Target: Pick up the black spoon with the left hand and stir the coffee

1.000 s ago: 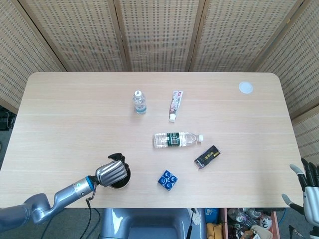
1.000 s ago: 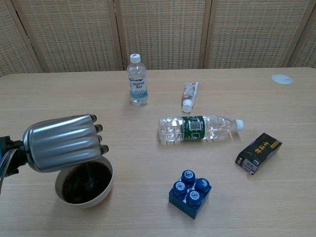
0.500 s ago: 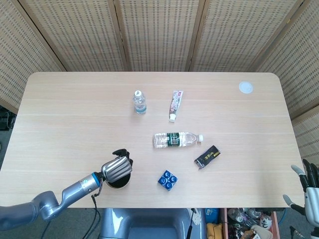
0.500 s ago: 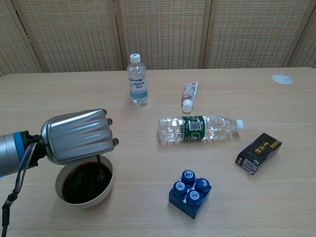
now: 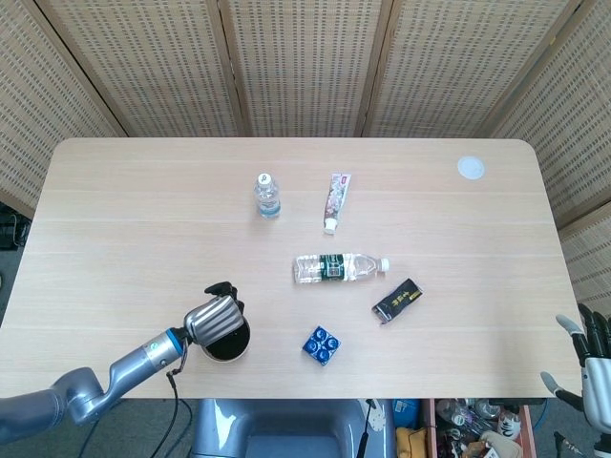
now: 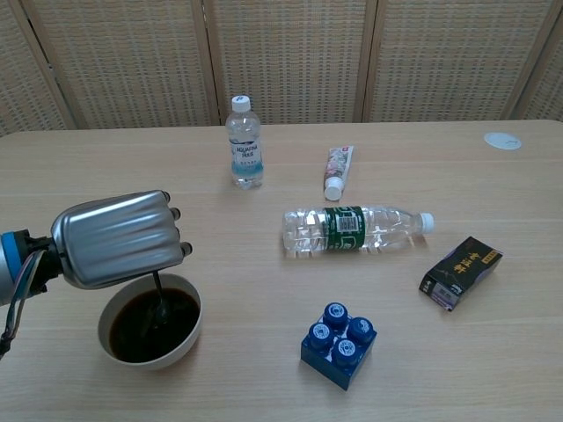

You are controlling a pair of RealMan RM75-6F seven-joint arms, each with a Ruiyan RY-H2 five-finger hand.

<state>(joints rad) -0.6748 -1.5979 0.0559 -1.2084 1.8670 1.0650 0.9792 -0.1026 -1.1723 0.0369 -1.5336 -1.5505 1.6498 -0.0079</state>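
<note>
Left hand point(image 6: 119, 238) curled shut around the black spoon point(image 6: 158, 296), handle running down from under the fingers into the dark coffee in the bowl point(image 6: 186, 335) directly beneath the hand. Beyond the bowl to the right, a blue block point(image 6: 339, 344) near, a lying water bottle point(image 6: 355, 229) above that, a dark box point(image 6: 461, 272) further right; an upright small bottle point(image 6: 244, 143) and a toothpaste tube point(image 6: 336, 170) well away toward the screens, a white disc point(image 6: 502, 140) at the far corner. Right hand point(image 5: 590, 372) off the table's far right edge, fingers apart, holding nothing.
</note>
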